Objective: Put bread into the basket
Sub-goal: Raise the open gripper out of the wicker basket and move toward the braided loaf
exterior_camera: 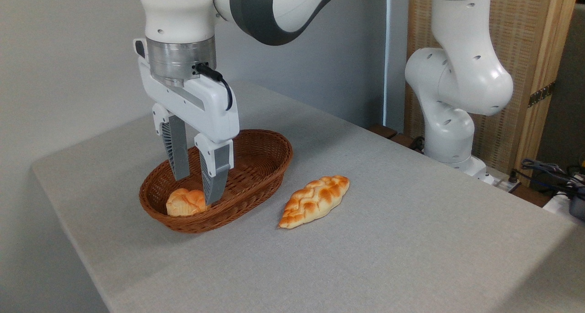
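Bread [314, 201] lies on the table [388, 258], just right of the basket [256, 167], not touching it. Gripper [197, 185] hangs over the basket, jaws spread, holding nothing; its fingers are well above a bun [185, 202] inside the basket.

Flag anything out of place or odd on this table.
Nothing is spilled or damaged. The braided loaf lies on the table, right of the wicker basket, not in it. A smaller bread roll sits inside, beneath the open gripper.
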Tool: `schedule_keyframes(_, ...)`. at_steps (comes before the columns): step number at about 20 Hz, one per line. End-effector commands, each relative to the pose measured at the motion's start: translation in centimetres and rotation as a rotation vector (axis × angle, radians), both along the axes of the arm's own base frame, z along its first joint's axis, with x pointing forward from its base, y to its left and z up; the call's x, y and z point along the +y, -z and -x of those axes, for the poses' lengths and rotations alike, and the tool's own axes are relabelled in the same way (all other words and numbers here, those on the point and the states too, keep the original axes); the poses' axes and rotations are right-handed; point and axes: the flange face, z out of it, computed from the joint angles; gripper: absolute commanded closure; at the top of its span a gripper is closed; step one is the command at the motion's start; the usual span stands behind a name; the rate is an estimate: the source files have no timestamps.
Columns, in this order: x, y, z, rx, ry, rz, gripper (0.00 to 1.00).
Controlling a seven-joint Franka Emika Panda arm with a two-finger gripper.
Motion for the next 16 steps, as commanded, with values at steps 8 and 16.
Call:
schedule_keyframes(8,2.4,-0.6,0.6,0.031,-0.044,-0.012,0.0)
schedule_keyframes(16,2.3,-0.9,3.1,0.096,-0.023,-0.01,0.0)
